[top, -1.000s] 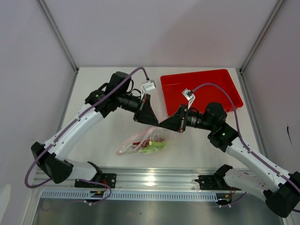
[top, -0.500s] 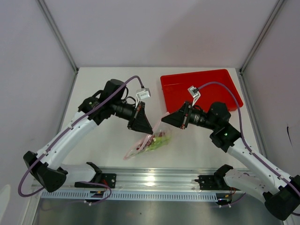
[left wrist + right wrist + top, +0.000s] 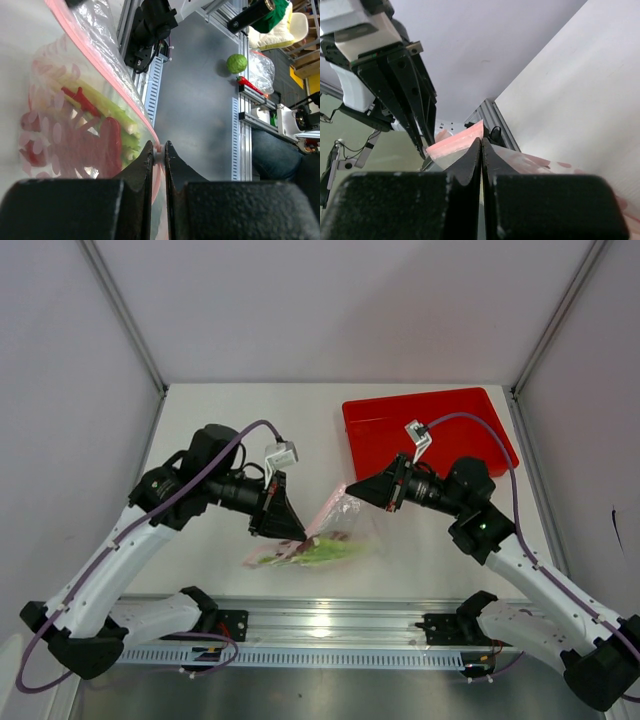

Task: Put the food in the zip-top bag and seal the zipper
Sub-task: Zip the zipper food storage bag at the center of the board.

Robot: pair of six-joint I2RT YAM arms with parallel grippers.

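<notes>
- The left jaws were pinched shut on the zipper [image 3: 455, 141]. In the left wrist view the thin pinkish strip ran down from the upper left of the frame and ended between the two black tips at lower centre.
- The right jaws were closed tight, tips touching. In the right wrist view the pink rim came out from between them at centre frame.
- The zip-top bag [image 3: 340, 523] was stretched between the two sets of jaws in the middle of the top view. The left tips were at its lower left and the right tips at its upper right.
- The food was inside the bag. The green stalk [image 3: 325, 553] lay along the bag's lower edge, below and between the jaws, and a dark red piece [image 3: 107, 146] sat just beside it.
- Whether the bag's underside touched the surface could not be told.
- The white surface [image 3: 200, 410] carried a red tray [image 3: 480, 430] in the upper right of the top view, behind the right arm and apart from the bag.
- An aluminium rail [image 3: 330, 625] ran along the near edge at the bottom of the frame.
- Pale walls closed in the left, the right and the back.
- Past the surface's edge, the left wrist view showed grey floor and a round green object [image 3: 236, 63] in the upper right.
</notes>
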